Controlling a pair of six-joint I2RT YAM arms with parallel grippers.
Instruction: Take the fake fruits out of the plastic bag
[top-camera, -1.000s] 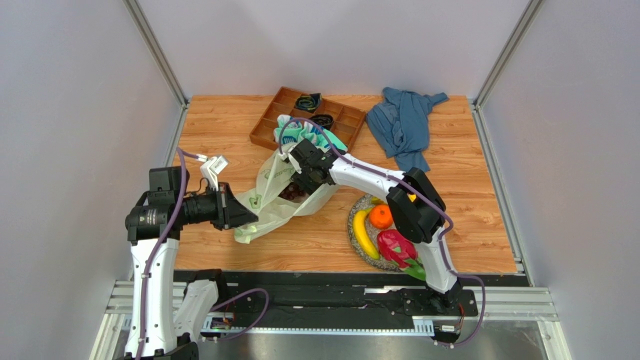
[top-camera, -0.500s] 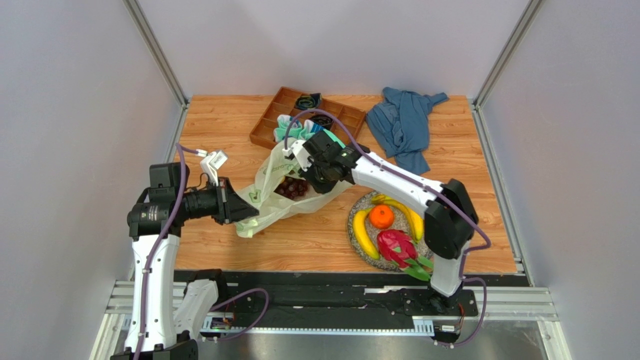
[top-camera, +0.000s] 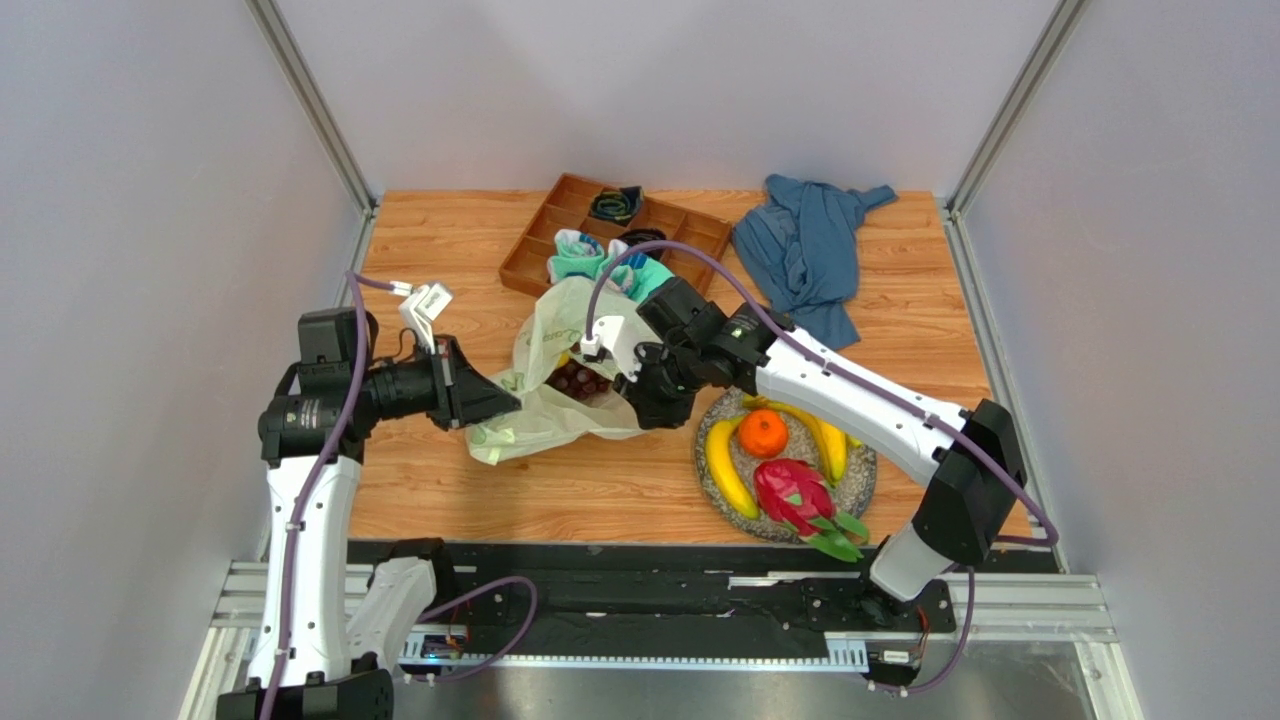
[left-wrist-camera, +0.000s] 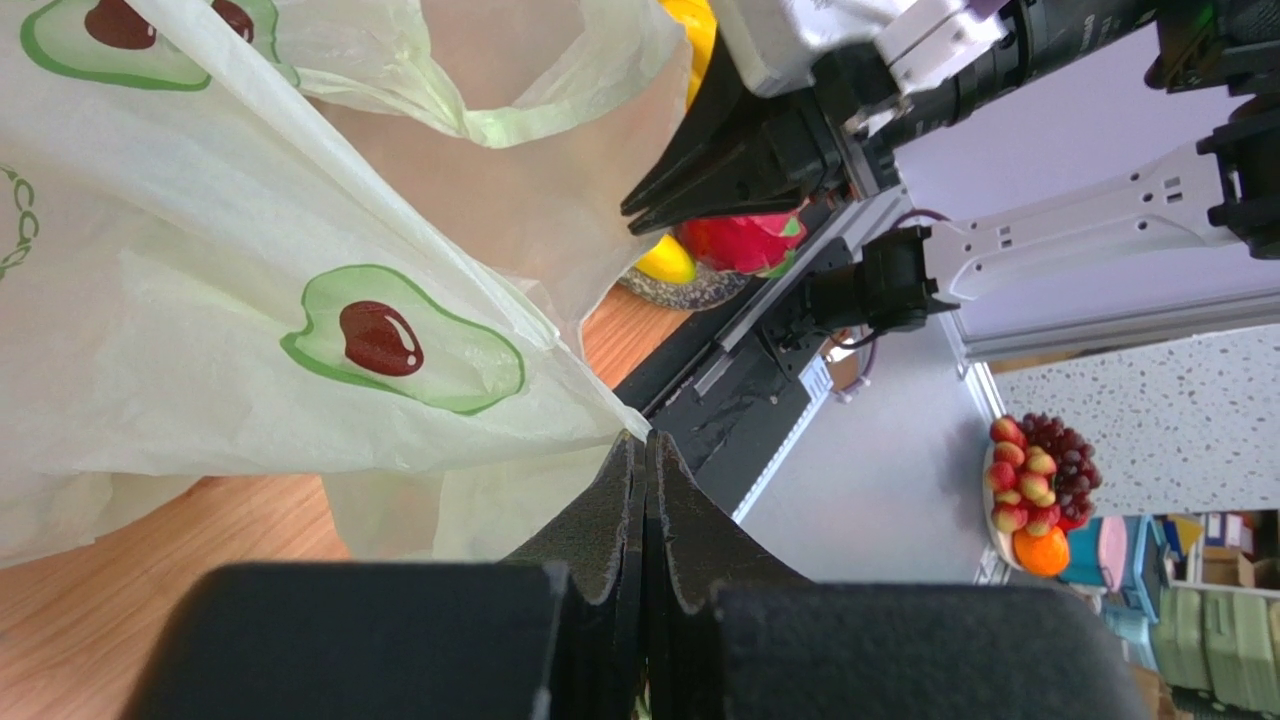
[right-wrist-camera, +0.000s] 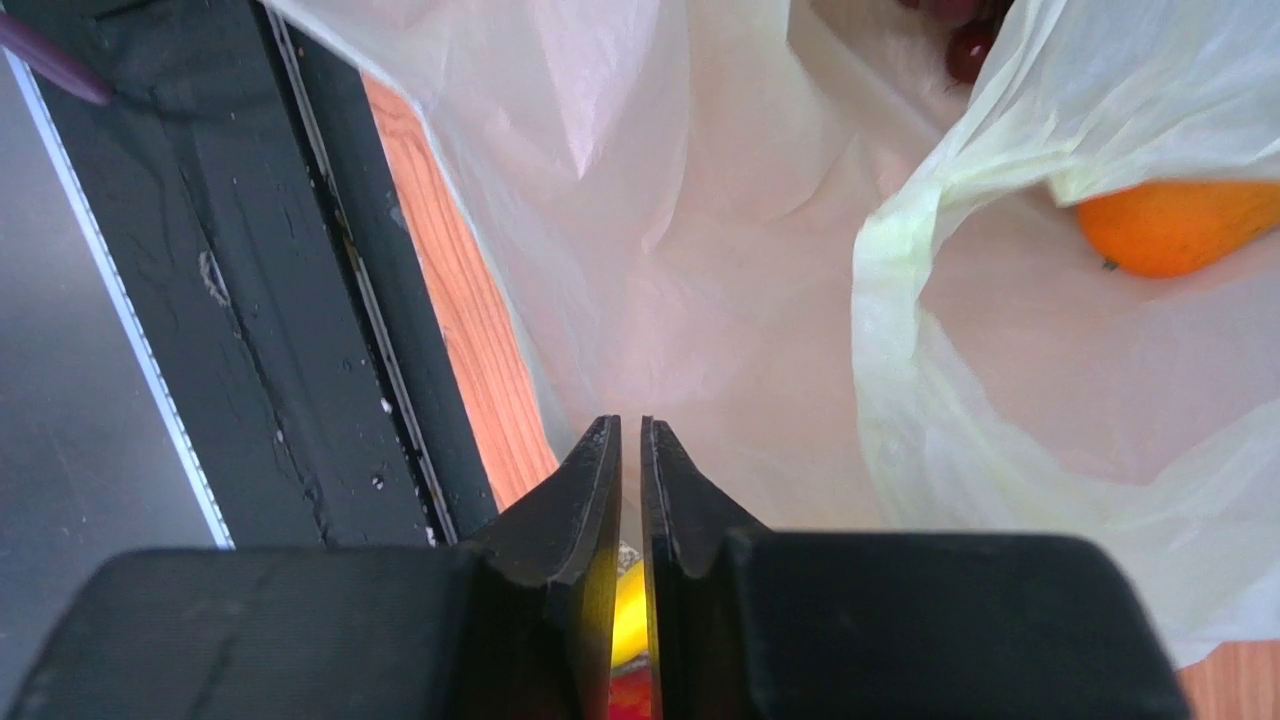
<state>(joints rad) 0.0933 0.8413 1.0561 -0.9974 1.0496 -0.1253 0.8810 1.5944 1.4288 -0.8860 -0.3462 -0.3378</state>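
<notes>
The plastic bag (top-camera: 541, 423), bearing avocado prints (left-wrist-camera: 398, 342), is pinched at its 9 o'clock edge by the closed left gripper (top-camera: 504, 402). At its 3 o'clock edge the right gripper (top-camera: 649, 405) is clamped on its film. Purple grapes (top-camera: 579, 380) and a mango (right-wrist-camera: 1165, 225) lie inside, with the plate (top-camera: 864, 468) of fruit at the bag's 4 o'clock.

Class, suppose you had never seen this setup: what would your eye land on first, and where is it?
The pale plastic bag with avocado prints, mid-table, stands out, pinched by the left tool at one side with the right tool closed on its other side. Next comes the plate at the near right, bright with bananas, an orange and a pink dragon fruit.
</notes>
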